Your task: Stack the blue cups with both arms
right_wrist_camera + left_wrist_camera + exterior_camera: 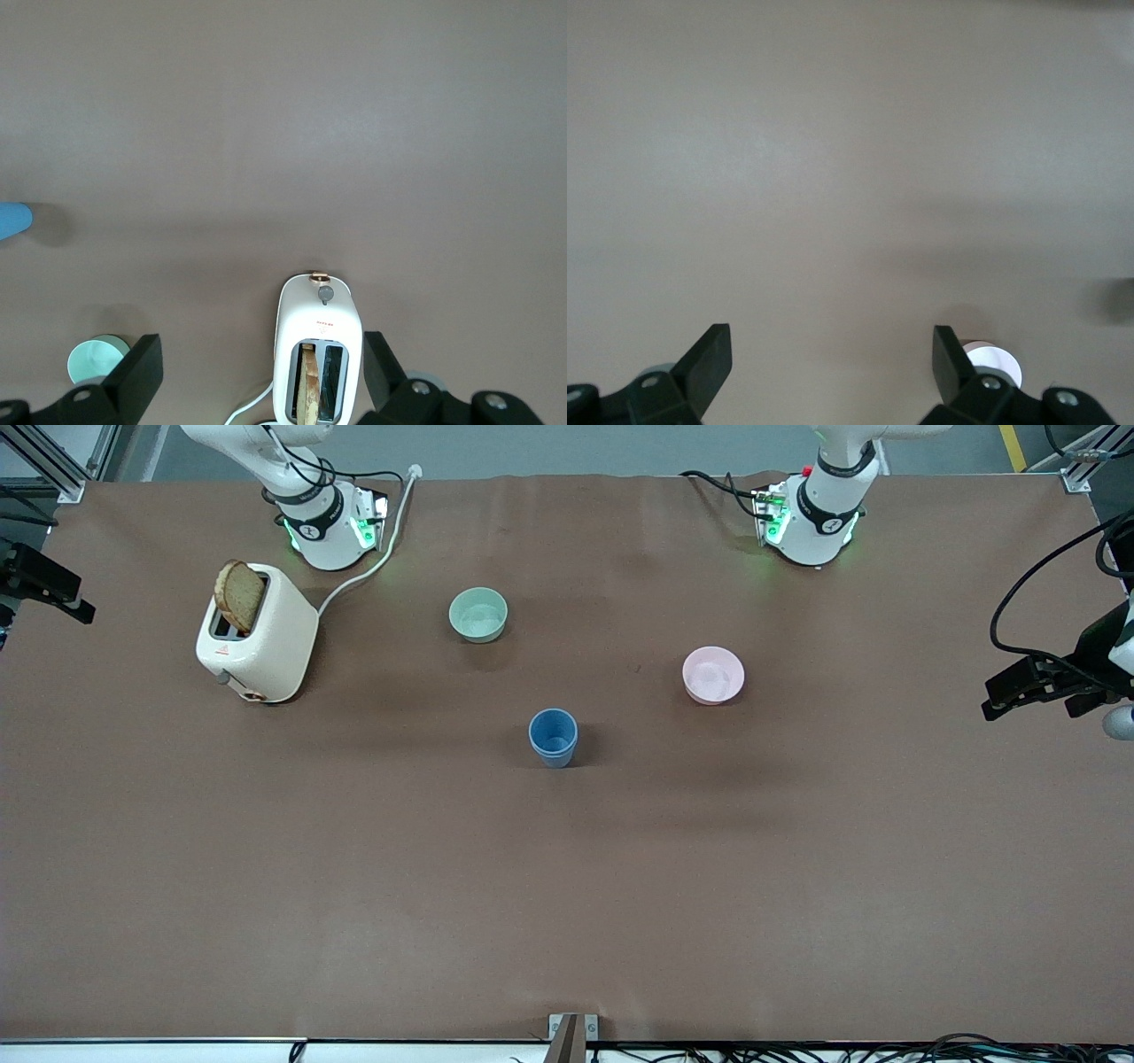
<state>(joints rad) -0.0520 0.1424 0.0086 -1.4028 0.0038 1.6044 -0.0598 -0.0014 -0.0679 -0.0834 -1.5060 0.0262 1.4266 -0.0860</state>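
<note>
- The small matte blue plastic tumbler [554, 737] stands upright in the middle of the brown bench [567, 921]. It's nearer the front camera than both bowls and touches nothing.
- I can only make out one tumbler shape. There's a faint extra line low on its wall, so my guess is the second blue cup is already nested in it, but I can't tell for sure.
- The white jointed left arm [824, 514] has its jaws hanging over the very edge of the bench at its own end, well apart from the tumbler. They're spread wide with nothing between them, and only bare bench is under them in the left wrist view.
- The white jointed right arm [319, 522] is the same story at its end. Its jaws sit out by the bench edge, gaping and empty.
- The right wrist view looks down on the cream plastic toaster [317, 354] with a brown slice of toast [240, 596] poking out of a slot.
- The round mint-green bowl [478, 614] is near the toaster, farther from the front camera than the tumbler. The round pink bowl [713, 675] is toward the left arm's end.
- Step in hand, as I read it: both arms parked and waiting, either right at the start or right at the finish.
- If the stack's done, there's nothing left to do. If not, the next move is finding the second cup, coming straight down over a rim, and pinching the thin wall gently, since a light tapered cup tips easily.
</note>
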